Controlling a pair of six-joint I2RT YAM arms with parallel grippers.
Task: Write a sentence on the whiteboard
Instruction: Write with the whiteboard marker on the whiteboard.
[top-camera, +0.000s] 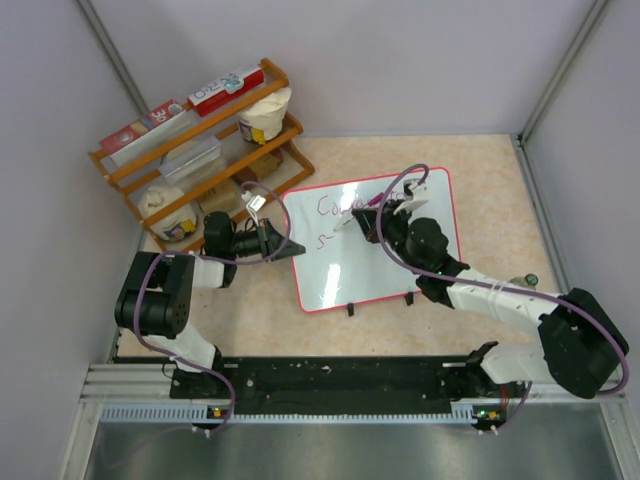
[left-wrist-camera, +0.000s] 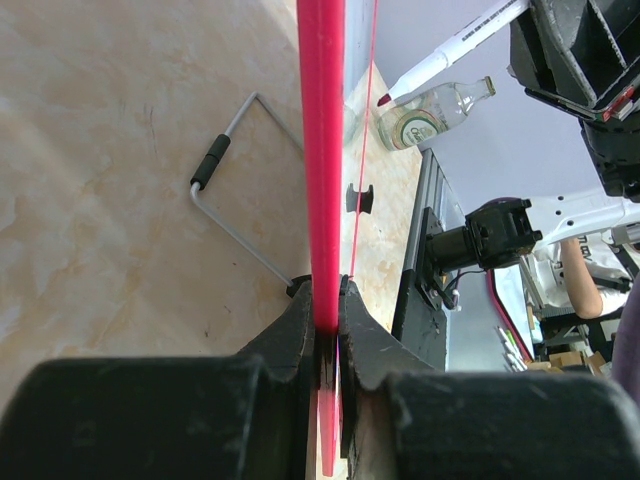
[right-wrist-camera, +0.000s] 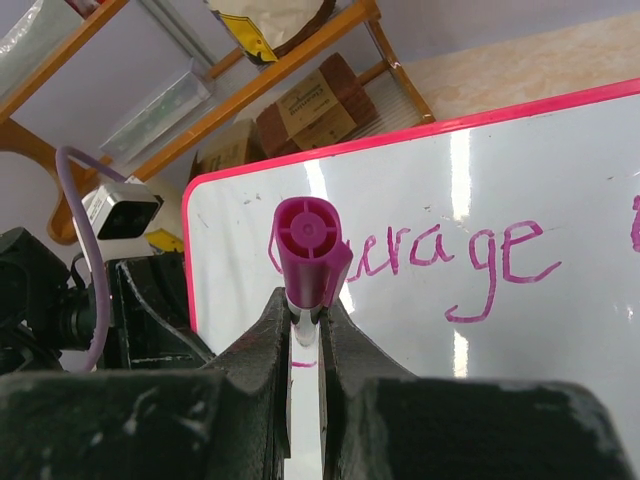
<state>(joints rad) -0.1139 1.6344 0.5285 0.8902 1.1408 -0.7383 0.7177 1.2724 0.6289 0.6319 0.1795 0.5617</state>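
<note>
Left fingers (left-wrist-camera: 290, 330) pinch the pink rim of the whiteboard (top-camera: 340, 265), apparently propped on the table (top-camera: 500, 200). It is likely light, stiff and slick, best held by that edge. Right fingers (right-wrist-camera: 265, 335) clamp the marker (right-wrist-camera: 308, 240) above the sentence (right-wrist-camera: 470, 262).

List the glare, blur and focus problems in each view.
Right wrist: bright vertical glare streaks cross the whiteboard, the right fingers look soft. Left wrist: the left fingers clamping the board's rim are dark and blurred. Top external: glare streaks on the whiteboard, and the sentence is too small to read.
</note>
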